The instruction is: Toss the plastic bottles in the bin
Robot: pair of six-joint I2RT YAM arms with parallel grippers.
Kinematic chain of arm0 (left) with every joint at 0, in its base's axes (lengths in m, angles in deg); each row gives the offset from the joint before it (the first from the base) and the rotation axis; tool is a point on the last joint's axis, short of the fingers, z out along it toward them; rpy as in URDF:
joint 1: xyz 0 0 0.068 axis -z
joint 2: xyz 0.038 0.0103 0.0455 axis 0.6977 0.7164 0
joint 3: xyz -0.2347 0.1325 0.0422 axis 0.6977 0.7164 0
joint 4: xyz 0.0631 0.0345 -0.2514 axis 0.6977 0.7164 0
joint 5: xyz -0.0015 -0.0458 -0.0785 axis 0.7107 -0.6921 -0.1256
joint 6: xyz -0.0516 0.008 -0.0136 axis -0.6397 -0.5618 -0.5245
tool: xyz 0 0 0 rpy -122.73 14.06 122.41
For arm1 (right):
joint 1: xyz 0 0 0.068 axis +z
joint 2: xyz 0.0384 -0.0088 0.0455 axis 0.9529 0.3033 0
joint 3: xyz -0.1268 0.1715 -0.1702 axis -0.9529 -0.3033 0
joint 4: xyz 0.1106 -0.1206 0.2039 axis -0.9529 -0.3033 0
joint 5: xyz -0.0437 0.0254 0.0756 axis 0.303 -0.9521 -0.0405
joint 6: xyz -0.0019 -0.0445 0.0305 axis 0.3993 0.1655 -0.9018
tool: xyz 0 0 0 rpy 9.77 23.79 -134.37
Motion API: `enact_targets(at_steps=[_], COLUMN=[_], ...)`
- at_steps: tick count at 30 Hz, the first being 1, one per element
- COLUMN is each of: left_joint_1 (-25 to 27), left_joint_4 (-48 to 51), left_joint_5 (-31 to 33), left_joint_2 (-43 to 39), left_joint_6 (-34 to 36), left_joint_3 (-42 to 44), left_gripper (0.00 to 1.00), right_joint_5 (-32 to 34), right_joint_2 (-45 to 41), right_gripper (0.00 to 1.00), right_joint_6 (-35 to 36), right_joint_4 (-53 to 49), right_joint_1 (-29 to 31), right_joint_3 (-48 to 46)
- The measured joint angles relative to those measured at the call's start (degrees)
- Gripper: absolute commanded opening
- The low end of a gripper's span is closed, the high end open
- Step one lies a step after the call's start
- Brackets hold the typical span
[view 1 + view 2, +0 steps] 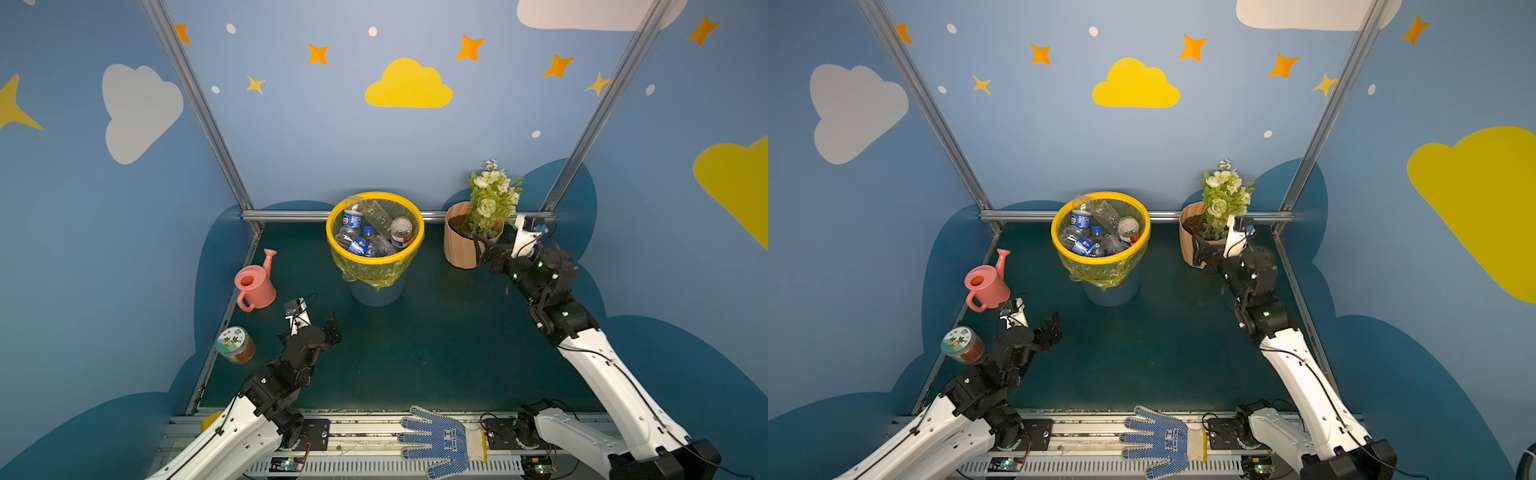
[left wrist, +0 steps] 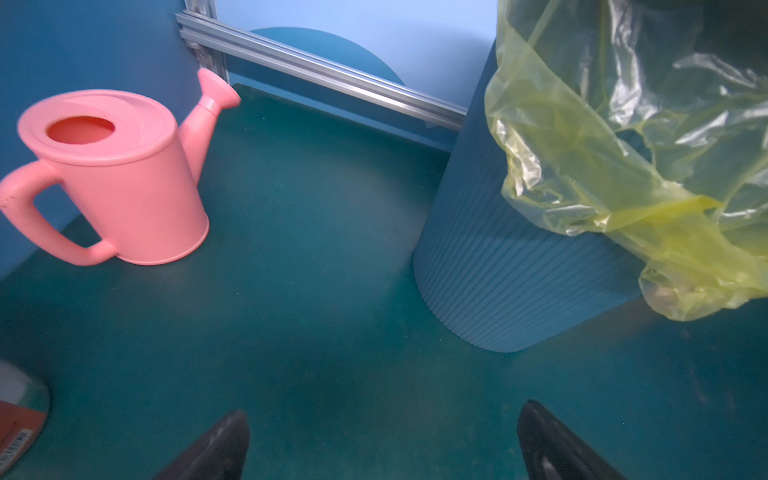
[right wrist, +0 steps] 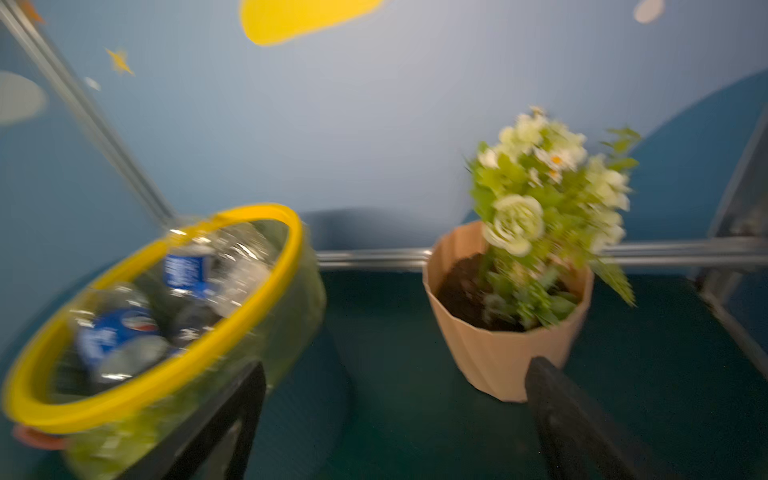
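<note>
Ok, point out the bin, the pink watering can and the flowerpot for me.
bin [image 1: 376,296]: a top view, on its blue-grey outer wall.
watering can [image 2: 137,199]: left wrist view, on its pink body.
flowerpot [image 3: 490,353]: right wrist view, on its ribbed side wall.

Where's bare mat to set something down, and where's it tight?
Widest bare mat: the middle, between bin behind, glove in front, left gripper and right gripper at the sides. Smaller gap between bin and flowerpot. Crowded: left edge, where watering can and jar sit by the left gripper; right gripper hangs near the flowerpot.
</note>
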Motion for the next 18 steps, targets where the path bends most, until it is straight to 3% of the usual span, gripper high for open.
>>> enact_targets(at_steps=[4, 8, 14, 18], left_joint_1=[-0.28, -1.25, -3.34, -4.98], left_joint_4=[-0.50, -1.73, -3.21, -5.38], left_joint_5=[2.71, 6.82, 13.94, 17.16], left_joint_2=[-0.48, -1.62, -3.85, -4.96], left_joint_6=[0.35, 1.11, 2.69, 4.55], left_joint_3=[0.07, 1.03, 3.41, 5.07], left_gripper=[1.00, 1.00, 1.00, 1.00], right_joint_5=[6.88, 8.72, 6.56, 5.70], right_joint_2=[-1.29, 1.36, 16.61, 30.03], right_gripper=[0.96, 0.96, 0.96, 0.97], right_joint_6=[6.12, 9.44, 12.90, 14.23], right_joint_4=[6.69, 15.50, 30.67, 46.31], right_joint_1=[-4.00, -8.02, -9.94, -10.12], right_joint_3=[-16.37, -26.25, -30.88, -33.42])
